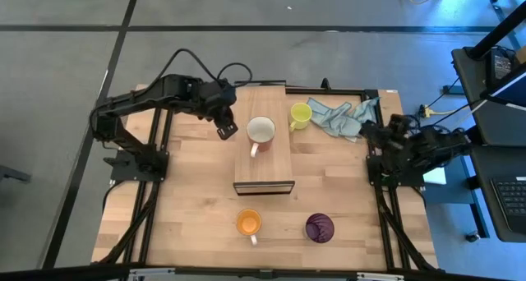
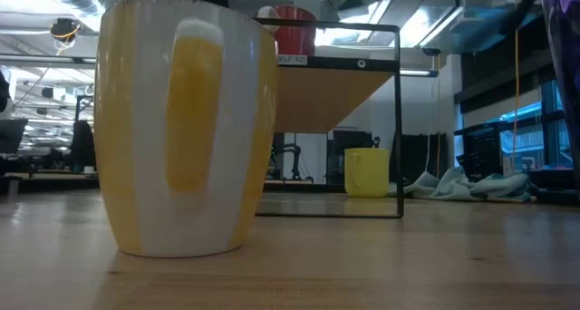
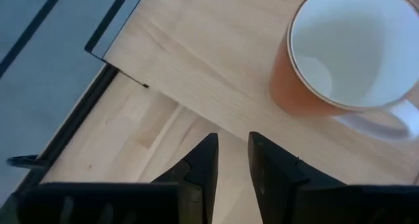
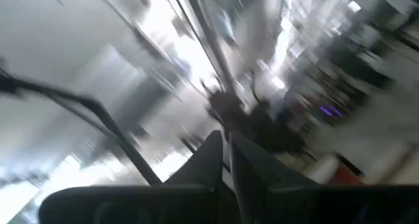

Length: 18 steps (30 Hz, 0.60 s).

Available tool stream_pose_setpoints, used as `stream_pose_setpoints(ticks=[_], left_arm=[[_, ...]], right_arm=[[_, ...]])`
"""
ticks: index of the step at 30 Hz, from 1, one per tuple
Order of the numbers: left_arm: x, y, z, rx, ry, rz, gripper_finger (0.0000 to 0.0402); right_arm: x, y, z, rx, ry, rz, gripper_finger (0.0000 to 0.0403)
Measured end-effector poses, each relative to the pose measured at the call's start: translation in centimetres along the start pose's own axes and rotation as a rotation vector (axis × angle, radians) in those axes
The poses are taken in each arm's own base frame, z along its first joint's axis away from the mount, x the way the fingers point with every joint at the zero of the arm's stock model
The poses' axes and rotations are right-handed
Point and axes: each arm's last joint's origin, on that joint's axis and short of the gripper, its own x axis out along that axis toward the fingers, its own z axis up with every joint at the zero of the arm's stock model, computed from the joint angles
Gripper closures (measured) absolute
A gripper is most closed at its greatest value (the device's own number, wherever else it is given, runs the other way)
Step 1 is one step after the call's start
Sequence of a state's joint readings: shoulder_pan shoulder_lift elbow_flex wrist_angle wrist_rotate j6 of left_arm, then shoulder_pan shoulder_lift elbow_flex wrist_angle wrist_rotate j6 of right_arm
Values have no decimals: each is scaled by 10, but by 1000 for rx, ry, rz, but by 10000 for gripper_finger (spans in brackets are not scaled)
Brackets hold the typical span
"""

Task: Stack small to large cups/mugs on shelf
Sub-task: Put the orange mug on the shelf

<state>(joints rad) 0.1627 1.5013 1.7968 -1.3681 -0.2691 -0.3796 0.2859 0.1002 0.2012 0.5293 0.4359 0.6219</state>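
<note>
A white-lined mug with a reddish-orange outer wall stands upright on the shelf, a long pale wood board with a dark frame at its lower end, lying at the centre of the high view. The mug sits in the board's upper half, its handle pointing toward the lower left of the frame. In the left wrist view the same mug shows a clean white interior, a thin rim and a pale handle, resting on the light board.

Off the shelf, the yellow mug stands just right of the board's upper corner, touching the crumpled blue-grey cloth. The orange mug sits on the table below the shelf's framed end, and the dark purple mug stands to its right. In the low view, the orange mug fills the left of the picture with yellow and white stripes, and the yellow mug shows small beyond the frame.

The left gripper hovers just left of the white-lined mug, over the shelf's edge, its fingers nearly together and clasping nothing. The right gripper is moving at the table's right edge, near the cloth; its fingers are drawn together on nothing.
</note>
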Motion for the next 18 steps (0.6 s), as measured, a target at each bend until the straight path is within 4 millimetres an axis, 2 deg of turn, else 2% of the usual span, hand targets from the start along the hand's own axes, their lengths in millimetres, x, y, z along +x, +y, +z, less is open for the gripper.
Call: stream_pose_setpoints(ticks=[5, 10, 14, 18], left_arm=[[23, -1, -14, -59, -28, -23, 324], [39, -2, -27, -149, -155, -133, 324], [47, 2, -44, -202, -192, -158, 324], [57, 5, -60, -248, -201, -184, 324]], right_arm=[[51, 22, -9, -192, 272, -193, 371], [105, 43, -11, -409, 458, -434, 371], [134, 46, -13, -433, 613, -623, 371], [156, 33, -22, -437, 722, -770, 371]])
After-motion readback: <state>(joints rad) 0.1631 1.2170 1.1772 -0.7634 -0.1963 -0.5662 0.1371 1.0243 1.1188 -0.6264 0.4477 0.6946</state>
